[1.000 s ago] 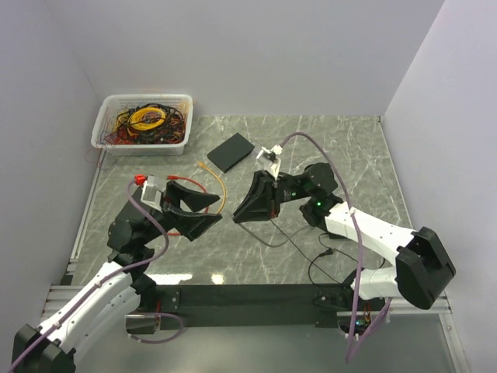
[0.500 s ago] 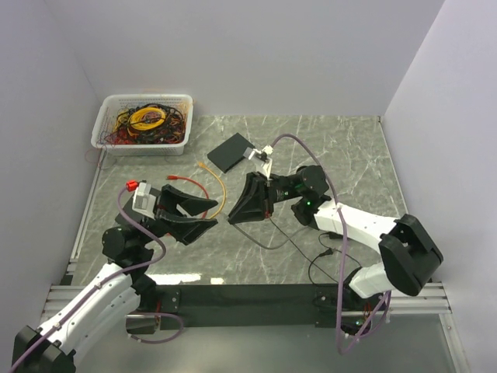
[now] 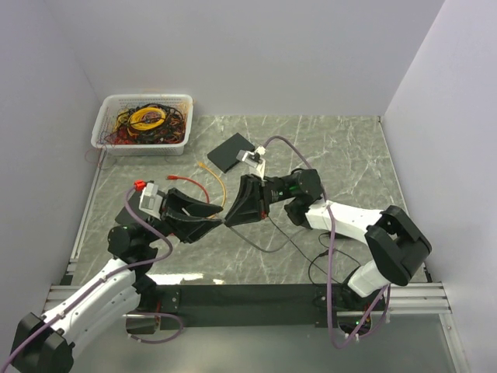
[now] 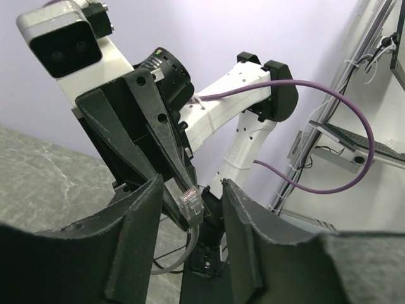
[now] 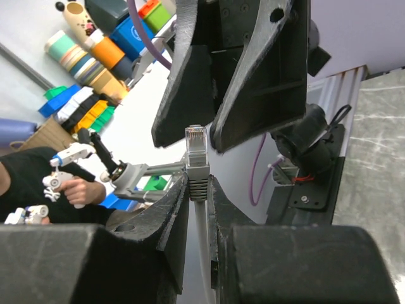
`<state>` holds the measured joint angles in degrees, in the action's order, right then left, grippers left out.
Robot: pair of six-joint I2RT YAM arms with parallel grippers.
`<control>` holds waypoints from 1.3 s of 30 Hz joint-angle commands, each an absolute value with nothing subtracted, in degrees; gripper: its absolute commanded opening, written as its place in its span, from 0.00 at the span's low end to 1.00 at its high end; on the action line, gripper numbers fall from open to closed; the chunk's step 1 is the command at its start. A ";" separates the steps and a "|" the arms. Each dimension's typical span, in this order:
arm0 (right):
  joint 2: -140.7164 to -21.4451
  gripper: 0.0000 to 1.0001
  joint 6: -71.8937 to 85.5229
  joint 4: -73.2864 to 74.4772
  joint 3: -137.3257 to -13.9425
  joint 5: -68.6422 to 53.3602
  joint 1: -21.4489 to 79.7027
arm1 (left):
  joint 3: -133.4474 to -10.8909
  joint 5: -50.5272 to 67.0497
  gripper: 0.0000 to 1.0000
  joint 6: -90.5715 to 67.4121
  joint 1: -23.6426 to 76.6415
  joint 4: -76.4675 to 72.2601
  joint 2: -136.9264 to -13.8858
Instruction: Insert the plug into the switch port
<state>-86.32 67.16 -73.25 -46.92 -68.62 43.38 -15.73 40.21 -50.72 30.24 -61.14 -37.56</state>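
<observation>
Right claw (image 5: 197, 185) is clamped on the grey plug (image 5: 196, 140), up in mid-air over the bench (image 3: 349, 155). Left claw (image 4: 193, 189) gapes either side of its tip. Black switch (image 3: 231, 151) lies well behind.

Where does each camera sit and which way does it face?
Top external: above and behind, looking down on the table; left arm, right arm show.
Left wrist: on the left arm, facing the plug; its own left fingers frame it.
Right wrist: looks along right fingers, shut on the plug.
Shared: both wrist views show the plug.
</observation>
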 commanded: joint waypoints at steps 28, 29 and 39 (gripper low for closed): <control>-74.62 0.56 22.34 -13.21 -57.56 -49.77 44.47 | -25.92 22.86 0.01 -42.71 32.70 -24.44 -31.37; -73.49 0.56 19.98 -8.66 -58.00 -43.48 44.56 | -26.71 21.98 0.01 -43.32 32.61 -23.39 -31.64; -69.34 0.55 11.34 5.35 -60.38 -11.63 51.40 | -39.18 5.98 0.01 -52.37 32.70 -0.19 -41.73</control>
<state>-70.43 17.08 -1.96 -57.01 -27.00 47.59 -33.58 13.04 -47.77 32.49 -9.08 -38.87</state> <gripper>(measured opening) 0.558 0.085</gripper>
